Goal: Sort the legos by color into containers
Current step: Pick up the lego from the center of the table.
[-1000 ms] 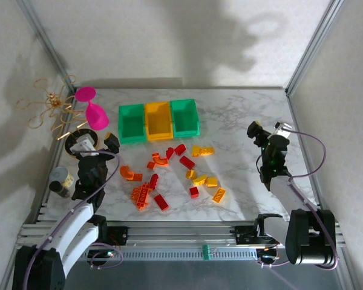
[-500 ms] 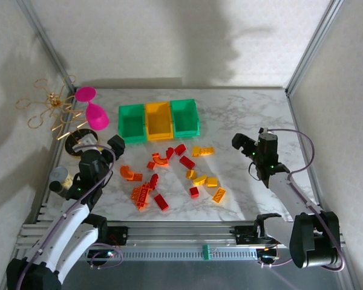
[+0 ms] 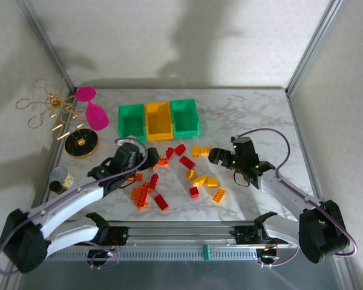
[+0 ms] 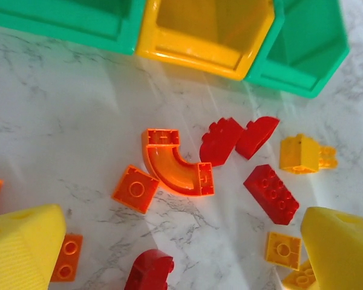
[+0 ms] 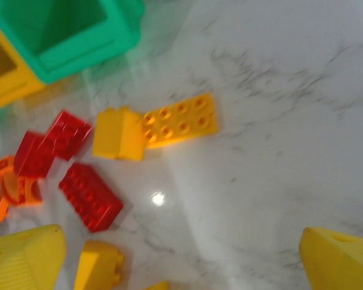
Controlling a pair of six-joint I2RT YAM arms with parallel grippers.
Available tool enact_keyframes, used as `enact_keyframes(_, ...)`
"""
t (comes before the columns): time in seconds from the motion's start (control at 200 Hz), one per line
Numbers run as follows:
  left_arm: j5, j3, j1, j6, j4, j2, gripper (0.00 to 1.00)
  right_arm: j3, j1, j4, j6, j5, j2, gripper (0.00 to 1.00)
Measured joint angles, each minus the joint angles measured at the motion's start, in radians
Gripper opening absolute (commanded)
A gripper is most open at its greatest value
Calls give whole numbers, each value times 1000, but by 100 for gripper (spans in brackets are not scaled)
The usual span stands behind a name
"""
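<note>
Red, orange and yellow legos (image 3: 169, 175) lie scattered on the marble in front of three containers: a green bin (image 3: 131, 122), a yellow bin (image 3: 158, 119) and a second green bin (image 3: 185, 116). My left gripper (image 3: 144, 158) hovers open over the pile's left side. Its wrist view shows an orange arch (image 4: 172, 163), an orange square (image 4: 135, 188) and a red brick (image 4: 148, 272) between its fingers (image 4: 24, 248). My right gripper (image 3: 218, 156) is open at the pile's right edge, bare marble under it. A yellow plate (image 5: 180, 121) and a red brick (image 5: 91, 196) lie ahead of it.
A pink goblet (image 3: 92, 109) and a gold wire stand (image 3: 54, 112) sit at the back left. A small tin (image 3: 60, 178) stands by the left edge. Bare marble (image 3: 254, 121) stretches to the right of the bins, and metal frame posts line both sides.
Both arms swung in from the table's sides toward the pile: the left gripper moved right, the right gripper moved left. Both stayed open and no brick has moved.
</note>
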Motion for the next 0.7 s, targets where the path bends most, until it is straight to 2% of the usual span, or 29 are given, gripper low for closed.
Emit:
enact_keyframes(0.16, -41, 104, -26, 12, -20, 206, 94, 17, 115, -3, 23, 0, 40, 99)
enact_keyframes(0.29, -89, 172, -28, 31, -48, 341, 91, 49, 167, -1, 32, 2, 82, 99)
enact_keyframes(0.701, -168, 354, -29, 66, -92, 637, 82, 89, 198, 6, 37, 31, 108, 99)
